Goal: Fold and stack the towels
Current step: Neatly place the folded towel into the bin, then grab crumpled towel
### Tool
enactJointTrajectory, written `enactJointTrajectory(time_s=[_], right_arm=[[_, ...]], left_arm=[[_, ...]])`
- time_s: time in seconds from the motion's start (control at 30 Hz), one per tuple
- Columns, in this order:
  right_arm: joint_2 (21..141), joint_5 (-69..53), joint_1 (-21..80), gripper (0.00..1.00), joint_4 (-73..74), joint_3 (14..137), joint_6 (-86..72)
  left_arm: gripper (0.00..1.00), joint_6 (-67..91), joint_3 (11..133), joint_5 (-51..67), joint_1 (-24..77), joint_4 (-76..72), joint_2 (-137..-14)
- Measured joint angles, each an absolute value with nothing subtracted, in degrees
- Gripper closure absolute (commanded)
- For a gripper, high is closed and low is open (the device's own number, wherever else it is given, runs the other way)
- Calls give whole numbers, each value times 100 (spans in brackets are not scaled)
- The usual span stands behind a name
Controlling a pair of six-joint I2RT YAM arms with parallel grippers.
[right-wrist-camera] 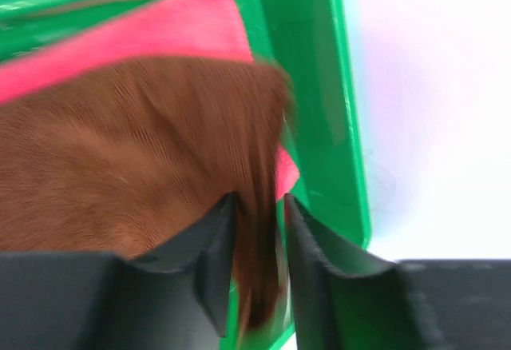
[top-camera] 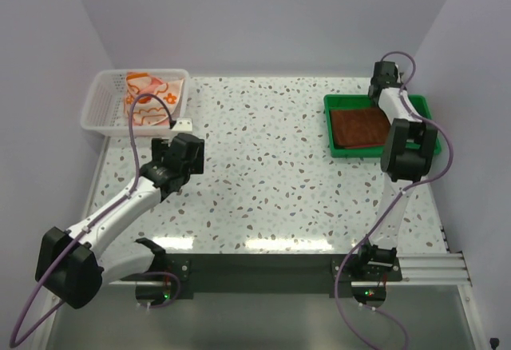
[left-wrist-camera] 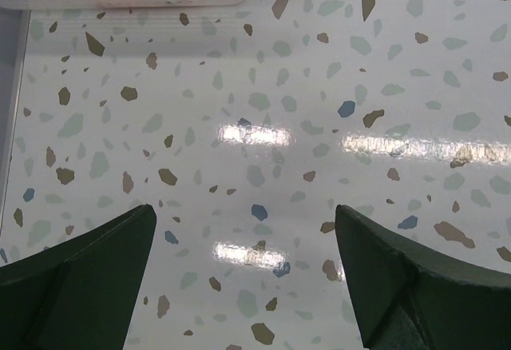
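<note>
The room is bright, lit evenly from overhead, with only soft shadows. The glossy speckled table (left-wrist-camera: 263, 86) throws back 3 white glare patches. Up close, the brown towel (right-wrist-camera: 120, 166) is smeared with blur, and the background beside the green tray (right-wrist-camera: 345, 126) washes out white.

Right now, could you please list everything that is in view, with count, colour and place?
table: 1, white with speckles, under everything
tray: 1, green, far right of table
basket: 1, white mesh, far left of table
brown towel: 1, dark brown, on top in tray
pink towel: 1, hot pink, under brown towel
flowered towel: 1 seen, orange and white, in basket
left hand: 1, open, above bare table
right hand: 1, fingers around a brown towel corner, grip unclear
</note>
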State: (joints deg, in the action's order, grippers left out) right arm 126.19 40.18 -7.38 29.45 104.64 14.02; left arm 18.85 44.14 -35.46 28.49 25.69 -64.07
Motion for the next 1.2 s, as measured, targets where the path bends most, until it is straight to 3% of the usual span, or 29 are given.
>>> enactJointTrajectory(time_s=[0.33,0.5,0.63,0.87,1.0,1.2], right_arm=[[12645,4882,-895,36,3098,10739,565],[11915,4305,-797,5,3441,10442,32],[10892,3747,-167,1,3732,10003,-309],[9546,2287,1745,1,3828,8949,-834],[9264,1452,2344,1,3728,8141,-1002],[9118,325,2753,1,3402,7113,-1160]], left_arm=[[0,1887,4414,-3540,2751,2567,-6482],[0,1894,4436,-3444,2670,2567,-6578],[0,1962,4829,-3299,2521,2742,-6908],[0,2152,6657,-3006,1594,2882,-8012],[0,2359,7747,-2786,674,2842,-9008],[11,2840,8943,-2333,-298,2740,-10298]])
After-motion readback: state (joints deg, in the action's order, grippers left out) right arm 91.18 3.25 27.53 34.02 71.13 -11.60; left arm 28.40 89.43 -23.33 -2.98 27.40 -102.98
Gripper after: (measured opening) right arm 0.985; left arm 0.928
